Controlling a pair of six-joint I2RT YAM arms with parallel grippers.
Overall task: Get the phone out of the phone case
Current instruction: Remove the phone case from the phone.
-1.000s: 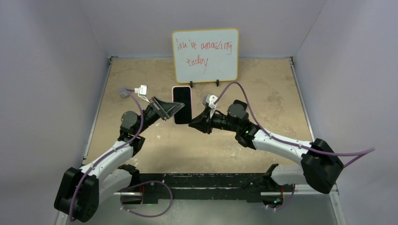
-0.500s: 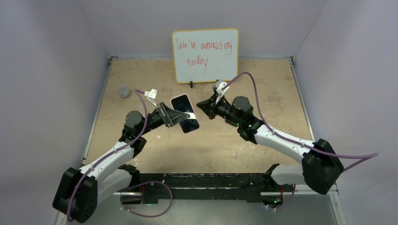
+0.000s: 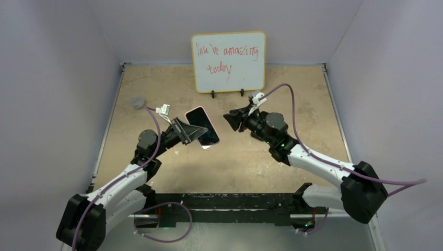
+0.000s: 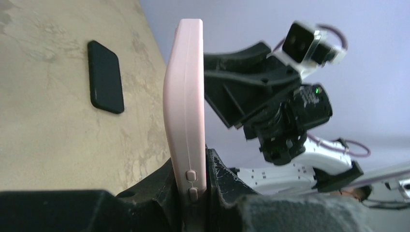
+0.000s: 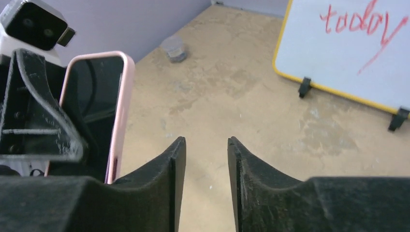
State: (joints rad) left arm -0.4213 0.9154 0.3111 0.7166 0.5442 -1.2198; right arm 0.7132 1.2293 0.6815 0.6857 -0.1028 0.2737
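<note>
Left gripper (image 3: 192,132) is clamped on the lower end of the pink phone case (image 4: 186,106), holding it up off the table (image 3: 292,99) near the middle. The phone (image 3: 203,125) is inside, not out yet. Right gripper (image 5: 206,145) sits just beside it, jaws apart, gripping nothing. Whiteboard (image 3: 228,60) stands at the back edge.

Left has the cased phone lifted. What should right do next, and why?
Probably ease the right gripper toward the free end of the pink case. Its jaws stand open and empty, apart from the case, while the left gripper clamps the case's other end with the phone seated inside.
</note>
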